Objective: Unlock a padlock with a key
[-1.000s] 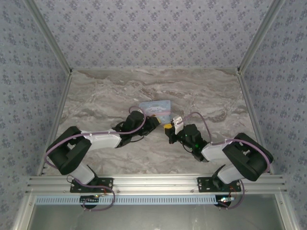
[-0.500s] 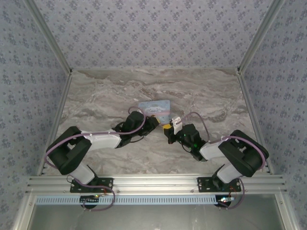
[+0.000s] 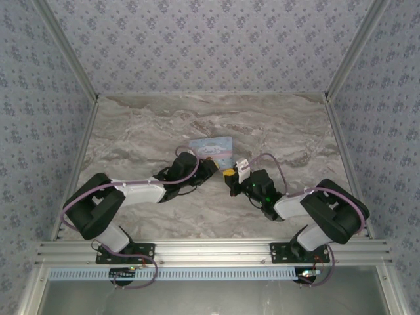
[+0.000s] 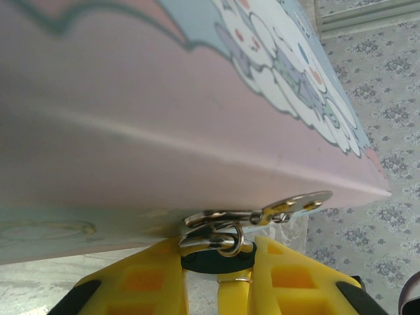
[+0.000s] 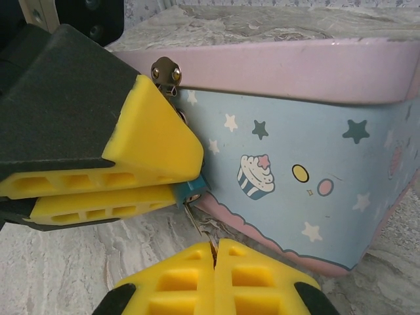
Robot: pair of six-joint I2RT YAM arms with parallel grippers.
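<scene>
Teal-blue tiny padlock (image 5: pixel 192 190) with a silvery shackle hangs on the small silver metal hasp (image 4: pixel 262 213) at the front of the pale blue rectangular tin with a pink lid and cartoon print (image 3: pixel 211 147). That spot is at 6 o'clock on the tin in the top view.

Left gripper (image 4: pixel 216 266): yellow fingers are pinched nearly together on the padlock body and hold it steady. It comes in from 7 o'clock of the tin.

Right gripper (image 5: pixel 213 252): fingers are pressed flat together on a thin silvery key (image 5: pixel 199 223). It comes in from 5 o'clock. The key blade points up toward 11 o'clock and reaches the underside of the padlock.

Step, as I judge it: insertion or just seated. Can't tell how deep the blade sits, since the keyhole is hidden.

Next move calls for keeping the blade in line with the keyway. The right wrist then rolls to turn the key while the left holds firm against the twist. Slip of the thin key in the pads is the risk.

Containers: the tin on the grey marble-patterned table (image 3: pixel 144 131) has its lid down with the hasp over the staple. Its contents are hidden.
</scene>
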